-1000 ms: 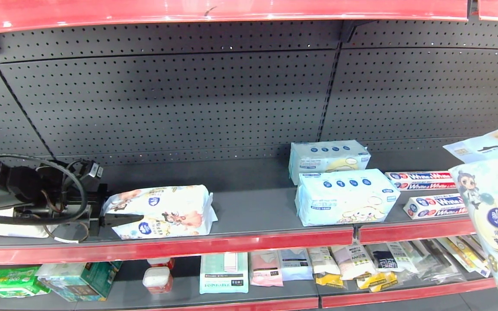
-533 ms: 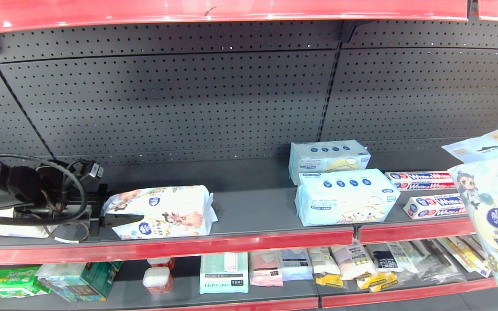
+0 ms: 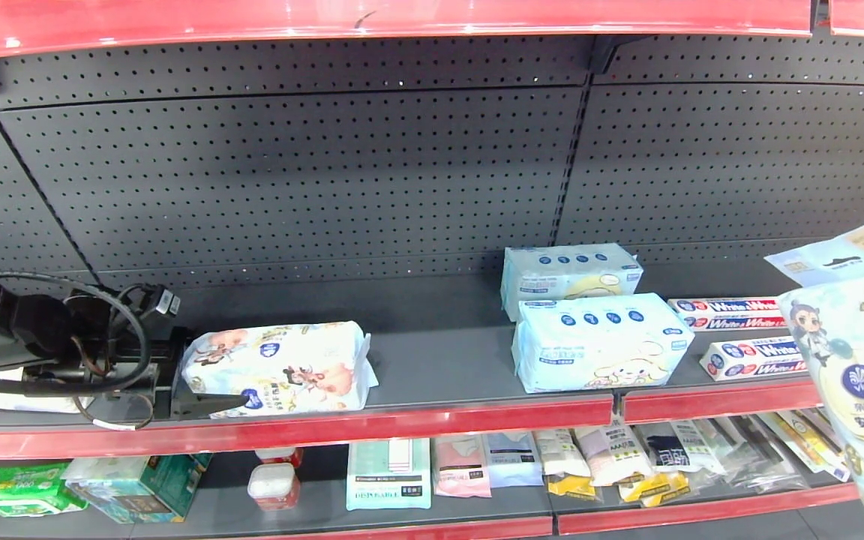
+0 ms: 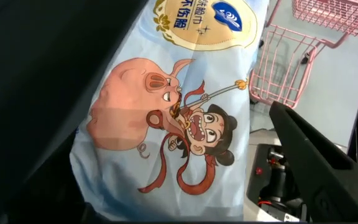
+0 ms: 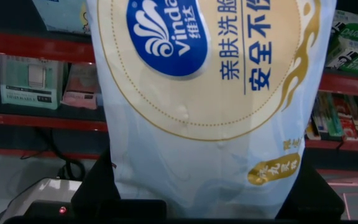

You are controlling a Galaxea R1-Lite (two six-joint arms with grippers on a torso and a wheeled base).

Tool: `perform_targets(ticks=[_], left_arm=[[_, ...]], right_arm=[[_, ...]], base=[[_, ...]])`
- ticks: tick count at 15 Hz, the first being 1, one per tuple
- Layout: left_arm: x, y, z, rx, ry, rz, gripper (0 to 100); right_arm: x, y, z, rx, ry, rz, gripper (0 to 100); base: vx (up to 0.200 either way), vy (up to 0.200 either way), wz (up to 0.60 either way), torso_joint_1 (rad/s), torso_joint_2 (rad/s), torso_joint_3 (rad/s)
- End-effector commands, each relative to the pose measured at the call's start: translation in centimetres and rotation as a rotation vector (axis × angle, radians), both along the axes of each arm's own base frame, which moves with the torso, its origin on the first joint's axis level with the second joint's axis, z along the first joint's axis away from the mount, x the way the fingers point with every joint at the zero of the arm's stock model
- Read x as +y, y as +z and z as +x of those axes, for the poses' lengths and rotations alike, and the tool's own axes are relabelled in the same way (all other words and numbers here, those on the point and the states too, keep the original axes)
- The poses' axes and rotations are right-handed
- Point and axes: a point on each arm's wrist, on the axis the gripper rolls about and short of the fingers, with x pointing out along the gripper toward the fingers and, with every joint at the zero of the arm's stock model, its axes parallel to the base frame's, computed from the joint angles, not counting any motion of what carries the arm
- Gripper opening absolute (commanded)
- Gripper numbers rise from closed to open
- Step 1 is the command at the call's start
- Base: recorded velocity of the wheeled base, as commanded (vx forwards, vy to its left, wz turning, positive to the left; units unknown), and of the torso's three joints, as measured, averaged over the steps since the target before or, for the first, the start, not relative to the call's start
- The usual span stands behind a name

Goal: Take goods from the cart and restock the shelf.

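White cartoon pack [image 3: 282,367] on shelf [image 3: 432,360], sitting inside spread-open left claw [image 3: 211,379]; right claw [image 5: 207,193] clamps second pack [image 5: 210,93].

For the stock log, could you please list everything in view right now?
cartoon pack: one, white-pink, middle shelf, left.
blue packs: two, light blue, middle shelf, one behind the other.
toothpaste boxes: two, white-red, right of them.
small goods: many, mixed, lower shelf.
cart: one, pink, on the floor.
held pack: one, white-gold, in the air, right.
left gripper: open, around cartoon pack.
right gripper: shut on held pack.
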Motion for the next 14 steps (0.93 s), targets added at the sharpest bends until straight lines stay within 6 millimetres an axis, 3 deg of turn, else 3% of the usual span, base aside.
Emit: perform_targets(ticks=[1, 7, 10, 14], left_arm=[[0.0, 0.0, 0.1, -0.002, 0.0, 0.001, 100], [1.1, 1.9, 1.6, -0.074, 0.025, 0.016, 100], [1.5, 2.2, 1.3, -0.081, 0.04, 0.019, 100], [1.0, 4.3, -0.3, -0.059, 0.039, 0.011, 100]], right_arm=[[0.0, 0.0, 0.0, 0.001, 0.0, 0.001, 0], [0.0, 0.1, 0.1, -0.002, 0.002, 0.001, 0], [0.0, 0.1, 0.1, -0.002, 0.002, 0.001, 0], [0.0, -0.1, 0.0, 0.001, 0.002, 0.0, 0]], base=[[0.0, 0.0, 0.0, 0.0, 0.0, 0.0], [0.0, 0.0, 0.0, 0.0, 0.0, 0.0], [0.0, 0.0, 0.0, 0.0, 0.0, 0.0], [0.0, 0.0, 0.0, 0.0, 0.0, 0.0]])
